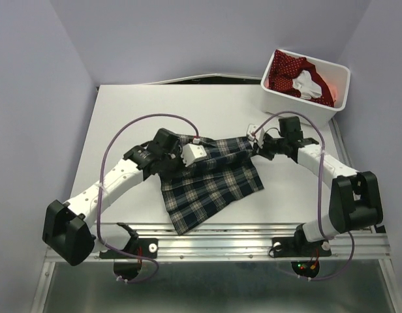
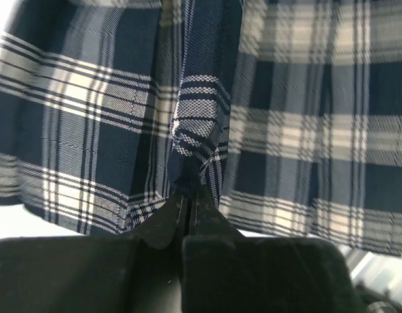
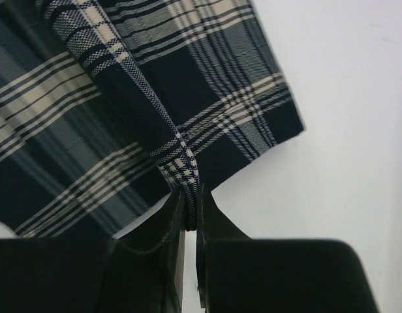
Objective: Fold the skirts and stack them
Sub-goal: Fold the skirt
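Black jaws of left gripper (image 2: 188,197) pinched shut on bunched fold of plaid skirt (image 2: 286,130): woven navy cloth, cream lines, pleats fanning beyond tips. Jaws of right gripper (image 3: 190,195) closed to sliver on skirt's hem, corner spreading ahead and right of tips, smooth white table (image 3: 344,130) to right. Both arms reach inward, elbows out, wrists at skirt's far edge. Well beyond right jaws: red dotted skirt (image 1: 287,70) crumpled in white plastic bin (image 1: 299,109)

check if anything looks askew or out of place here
The plaid skirt lies diagonally on the table, with one corner reaching the near edge. Both arms' jaws are shut on its far edge. The red skirt sits crumpled in the bin, not folded, with something white on top.
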`<action>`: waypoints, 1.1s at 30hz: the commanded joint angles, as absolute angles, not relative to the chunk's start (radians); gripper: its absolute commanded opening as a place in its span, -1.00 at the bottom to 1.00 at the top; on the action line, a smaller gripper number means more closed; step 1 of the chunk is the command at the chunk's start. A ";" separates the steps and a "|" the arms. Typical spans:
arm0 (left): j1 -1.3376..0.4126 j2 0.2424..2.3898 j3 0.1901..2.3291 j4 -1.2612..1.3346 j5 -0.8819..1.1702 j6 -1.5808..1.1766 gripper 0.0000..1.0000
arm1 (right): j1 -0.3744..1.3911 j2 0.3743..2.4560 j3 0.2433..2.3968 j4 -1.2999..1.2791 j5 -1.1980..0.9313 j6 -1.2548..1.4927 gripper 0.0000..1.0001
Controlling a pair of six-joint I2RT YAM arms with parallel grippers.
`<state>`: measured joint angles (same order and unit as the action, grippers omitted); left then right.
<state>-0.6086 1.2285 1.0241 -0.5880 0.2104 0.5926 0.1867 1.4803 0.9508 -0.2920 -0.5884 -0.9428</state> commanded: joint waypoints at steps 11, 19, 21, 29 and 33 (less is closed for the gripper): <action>-0.707 1.203 1.003 -0.736 0.301 0.643 0.57 | 0.218 1.281 0.850 -0.486 -0.605 -1.053 0.80; -0.709 1.264 1.104 -0.622 0.302 0.480 0.54 | 0.227 1.393 1.112 -0.670 -0.791 -0.565 0.45; -0.707 1.314 1.100 -0.572 0.284 0.444 0.41 | 0.241 1.443 1.097 -0.695 -0.818 -0.485 0.34; -0.698 1.607 1.112 -0.445 0.242 0.321 0.12 | 0.272 1.636 1.015 -0.620 -0.747 -0.284 0.10; -0.654 1.690 1.124 -0.426 0.265 0.281 0.03 | 0.272 1.779 1.084 -0.557 -0.677 -0.236 0.08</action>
